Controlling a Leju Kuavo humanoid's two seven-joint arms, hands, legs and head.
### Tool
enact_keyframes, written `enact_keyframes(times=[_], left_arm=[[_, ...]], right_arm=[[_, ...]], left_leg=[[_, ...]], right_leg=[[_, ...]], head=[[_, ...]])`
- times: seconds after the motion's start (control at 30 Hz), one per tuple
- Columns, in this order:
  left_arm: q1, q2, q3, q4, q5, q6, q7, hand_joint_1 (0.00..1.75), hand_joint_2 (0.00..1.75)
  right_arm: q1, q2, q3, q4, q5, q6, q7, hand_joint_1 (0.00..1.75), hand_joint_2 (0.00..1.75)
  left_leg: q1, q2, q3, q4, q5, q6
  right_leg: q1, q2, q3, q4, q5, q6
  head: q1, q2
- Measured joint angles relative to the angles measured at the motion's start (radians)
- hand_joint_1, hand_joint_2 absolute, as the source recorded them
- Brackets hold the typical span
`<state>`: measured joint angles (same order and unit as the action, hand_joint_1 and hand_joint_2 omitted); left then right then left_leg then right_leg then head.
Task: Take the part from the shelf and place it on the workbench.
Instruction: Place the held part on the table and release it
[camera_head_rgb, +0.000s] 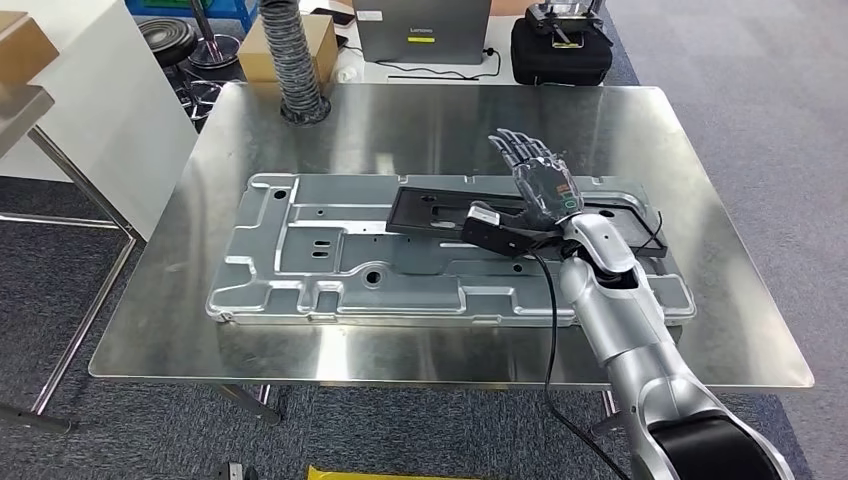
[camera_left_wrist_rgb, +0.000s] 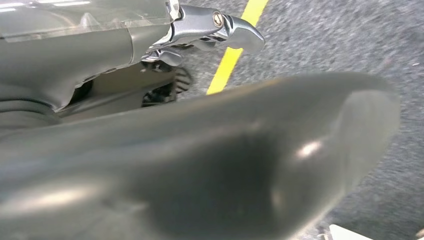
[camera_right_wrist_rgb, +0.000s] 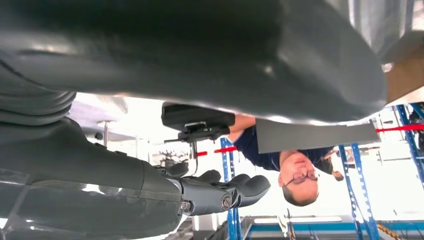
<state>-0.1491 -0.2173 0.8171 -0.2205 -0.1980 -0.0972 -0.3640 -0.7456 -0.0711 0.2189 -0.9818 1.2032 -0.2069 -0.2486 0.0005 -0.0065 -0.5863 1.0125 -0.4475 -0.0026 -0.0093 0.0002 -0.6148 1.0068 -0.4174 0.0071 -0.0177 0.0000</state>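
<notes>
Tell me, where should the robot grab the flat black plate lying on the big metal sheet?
Probably by the black plate's near long edge, coming from the robot's side. It lies flat on the stamped metal panel, so fingers must pinch a thin rim. The right hand hovers open above its right end.

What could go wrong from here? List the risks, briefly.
1. The right hand hovers open just above the black part lying on the large metal panel; as it pulls away, the fingers could catch the part and shift it.
2. The black cable hanging from the right wrist lies across the panel's edge and might snag on it.
</notes>
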Motion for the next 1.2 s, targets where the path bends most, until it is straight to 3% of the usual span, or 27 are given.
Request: enact_keyframes(times=[0.07,0.17,0.2,0.23,0.27,0.33,0.4,0.53,0.6,0.67,0.7,0.73,0.77,0.83,0.9,0.97,1.03,1.1,1.17,1.2], left_arm=[[0.0,0.0,0.0,0.0,0.0,0.006,0.004,0.0,0.0],[0.0,0.001,0.001,0.0,0.002,0.015,0.011,0.0,0.0],[0.001,0.001,0.001,0.0,0.002,0.016,0.013,0.0,0.0],[0.001,0.002,0.001,0.0,0.002,0.017,0.014,0.0,0.0],[0.001,0.002,0.001,0.0,0.002,0.018,0.014,0.0,0.0],[0.0,0.002,0.002,0.0,0.002,0.021,0.015,0.0,0.0],[-0.002,0.003,0.002,0.0,0.003,0.023,0.017,0.0,0.0],[-0.001,0.002,0.003,0.0,0.005,0.023,0.02,0.0,0.0],[-0.004,0.002,0.003,0.0,0.007,0.023,0.02,0.0,0.0],[-0.005,0.002,0.003,0.0,0.008,0.022,0.021,0.0,0.0],[-0.004,0.002,0.004,0.0,0.008,0.021,0.022,0.0,0.0],[-0.003,0.002,0.004,0.0,0.009,0.021,0.023,0.0,0.0],[-0.002,0.002,0.004,0.0,0.009,0.02,0.023,0.0,0.0],[-0.002,0.002,0.005,0.0,0.01,0.021,0.024,0.0,0.0],[-0.003,0.002,0.005,0.0,0.01,0.023,0.025,0.0,0.0],[-0.004,0.001,0.005,0.0,0.01,0.025,0.026,0.0,0.0],[-0.003,0.002,0.005,0.0,0.01,0.026,0.028,0.0,0.0],[-0.002,0.002,0.005,0.0,0.01,0.028,0.029,0.0,0.0],[-0.002,0.002,0.005,0.0,0.01,0.029,0.031,0.0,0.0],[-0.002,0.002,0.005,0.0,0.01,0.029,0.033,0.0,0.0]], right_arm=[[-0.004,-0.001,0.009,-0.013,0.001,0.005,0.0,0.0,0.0],[-0.007,-0.001,0.022,-0.018,0.001,0.01,0.0,0.0,0.0],[-0.006,-0.001,0.026,-0.018,0.001,0.01,0.0,0.0,0.0],[-0.006,-0.001,0.029,-0.018,0.001,0.01,0.0,0.0,0.0],[-0.006,-0.001,0.031,-0.018,0.001,0.01,0.0,0.0,0.0],[-0.008,-0.001,0.033,-0.019,0.0,0.01,0.0,0.0,0.0],[-0.011,-0.001,0.036,-0.02,0.0,0.008,0.001,0.0,0.0],[-0.01,-0.002,0.048,-0.03,0.0,0.006,0.01,0.0,0.0],[-0.009,-0.003,0.053,-0.037,0.0,0.006,0.012,0.0,0.0],[-0.004,-0.003,0.059,-0.039,-0.001,0.005,0.013,0.0,0.0],[0.0,-0.003,0.06,-0.039,-0.001,0.005,0.014,0.0,0.0],[0.004,-0.004,0.062,-0.04,-0.002,0.005,0.014,0.0,0.0],[0.006,-0.004,0.064,-0.041,-0.002,0.004,0.015,0.0,0.0],[0.005,-0.004,0.068,-0.047,-0.003,0.002,0.015,0.0,0.0],[0.001,-0.005,0.071,-0.054,-0.005,-0.003,0.015,0.0,0.0],[0.0,-0.006,0.075,-0.057,-0.007,-0.008,0.015,0.0,0.0],[0.0,-0.006,0.078,-0.059,-0.009,-0.01,0.015,0.0,0.0],[-0.001,-0.007,0.082,-0.061,-0.01,-0.011,0.015,0.0,0.0],[0.001,-0.007,0.086,-0.063,-0.011,-0.011,0.015,0.0,0.0],[0.003,-0.007,0.088,-0.063,-0.011,-0.011,0.015,0.0,0.0]], left_leg=[[0.001,0.0,-0.018,0.047,-0.035,-0.01],[0.006,0.001,-0.1,0.237,-0.129,-0.022],[0.007,0.001,-0.118,0.279,-0.139,-0.024],[0.008,0.001,-0.119,0.284,-0.13,-0.025],[0.01,0.001,-0.101,0.247,-0.102,-0.025],[0.011,0.001,-0.033,0.108,-0.037,-0.022],[0.01,0.001,0.008,0.016,-0.008,-0.014],[0.008,0.0,0.007,-0.003,0.003,0.012],[0.01,0.001,0.003,-0.008,0.013,0.025],[0.007,0.002,-0.006,-0.007,0.019,0.031],[0.005,0.002,-0.01,-0.006,0.022,0.032],[0.004,0.001,-0.014,-0.005,0.025,0.033],[0.002,0.001,-0.018,-0.003,0.028,0.032],[0.0,0.0,-0.023,0.0,0.031,0.029],[-0.004,0.001,-0.028,0.004,0.035,0.022],[-0.005,0.001,-0.033,0.004,0.042,0.011],[-0.004,0.001,-0.038,0.007,0.036,0.0],[-0.003,0.001,-0.061,0.064,-0.018,-0.011],[0.002,0.001,-0.105,0.191,-0.099,-0.019],[0.004,0.001,-0.12,0.247,-0.126,-0.023]], right_leg=[[-0.006,-0.002,0.004,-0.008,0.005,-0.009],[-0.006,-0.003,0.005,-0.009,0.006,-0.013],[-0.006,-0.003,0.005,-0.009,0.006,-0.013],[-0.006,-0.003,0.005,-0.008,0.006,-0.013],[-0.006,-0.003,0.005,-0.007,0.006,-0.013],[-0.005,-0.002,0.004,-0.002,0.005,-0.009],[-0.002,-0.001,-0.001,0.002,0.006,0.002],[-0.004,-0.001,-0.011,0.009,0.004,0.024],[-0.006,0.0,-0.04,0.082,-0.049,0.031],[-0.006,0.0,-0.093,0.221,-0.124,0.035],[-0.006,0.0,-0.112,0.275,-0.145,0.036],[-0.006,0.0,-0.115,0.293,-0.148,0.034],[-0.005,0.0,-0.097,0.271,-0.132,0.031],[-0.001,0.0,-0.018,0.136,-0.079,0.017],[0.006,-0.001,0.04,0.029,-0.049,0.005],[0.012,-0.002,0.045,0.008,-0.042,-0.002],[0.007,-0.003,0.041,0.001,-0.029,-0.012],[0.001,-0.006,0.031,-0.006,-0.014,-0.022],[0.002,-0.007,0.015,-0.006,-0.002,-0.027],[0.003,-0.007,0.006,-0.005,0.004,-0.027]], head=[[-0.001,0.0],[-0.003,0.0],[-0.002,0.0],[-0.003,0.0],[-0.003,0.0],[-0.003,0.0],[-0.001,0.0],[0.0,0.0],[0.001,0.0],[0.002,0.0],[0.001,0.0],[0.001,0.0],[0.001,0.0],[0.001,0.0],[0.001,0.0],[0.001,0.0],[0.001,0.0],[-0.001,0.0],[-0.002,0.0],[-0.002,0.0]])
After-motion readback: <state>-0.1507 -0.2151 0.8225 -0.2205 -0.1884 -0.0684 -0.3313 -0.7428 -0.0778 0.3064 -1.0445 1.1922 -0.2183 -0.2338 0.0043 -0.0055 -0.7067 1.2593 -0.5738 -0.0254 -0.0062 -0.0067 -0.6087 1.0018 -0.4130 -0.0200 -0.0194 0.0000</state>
